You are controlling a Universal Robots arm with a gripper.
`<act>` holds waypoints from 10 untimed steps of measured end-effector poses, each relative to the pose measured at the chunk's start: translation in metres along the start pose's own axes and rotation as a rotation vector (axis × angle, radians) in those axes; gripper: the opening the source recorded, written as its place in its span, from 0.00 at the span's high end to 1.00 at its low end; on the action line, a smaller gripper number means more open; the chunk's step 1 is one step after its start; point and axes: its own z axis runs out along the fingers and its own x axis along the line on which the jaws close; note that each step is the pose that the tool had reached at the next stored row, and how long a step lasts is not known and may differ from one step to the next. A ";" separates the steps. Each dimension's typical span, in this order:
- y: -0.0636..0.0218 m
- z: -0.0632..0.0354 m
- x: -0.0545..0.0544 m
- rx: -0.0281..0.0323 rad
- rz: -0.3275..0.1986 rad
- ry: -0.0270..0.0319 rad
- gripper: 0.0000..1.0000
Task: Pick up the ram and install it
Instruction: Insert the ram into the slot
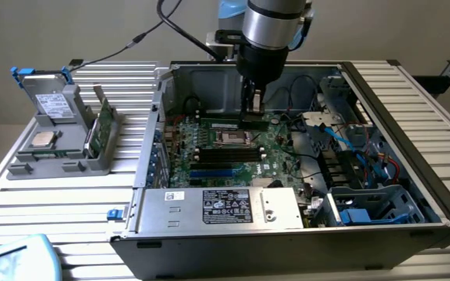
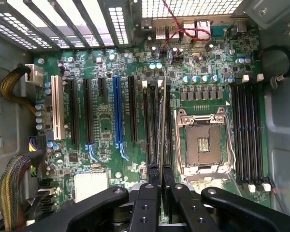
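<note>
**Green ram (image 2: pixel 161 125) held over slots**

Gripper (image 2: pixel 159 176) pinches the ram by its top edge, jaws tight on both faces. It hangs edge-down above the black slots (image 2: pixel 150 121) beside CPU socket (image 2: pixel 203 142), prob. held parallel w/ them so edge and slot line up.

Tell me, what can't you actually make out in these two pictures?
- Whether the ram touches the memory slots: the wrist view sees it edge-on; in the exterior view the gripper partly covers it.
- The ram's chips and label: edge-on, too small.
- Power supply label print: exterior view, too small.
</note>
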 end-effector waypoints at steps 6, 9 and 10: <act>-0.0009 0.0092 0.000 -0.0013 -0.099 0.0100 0.86; -0.0013 0.0146 0.000 -0.0015 -0.121 0.0123 0.86; -0.0014 0.0164 -0.001 -0.0015 -0.122 0.0123 0.86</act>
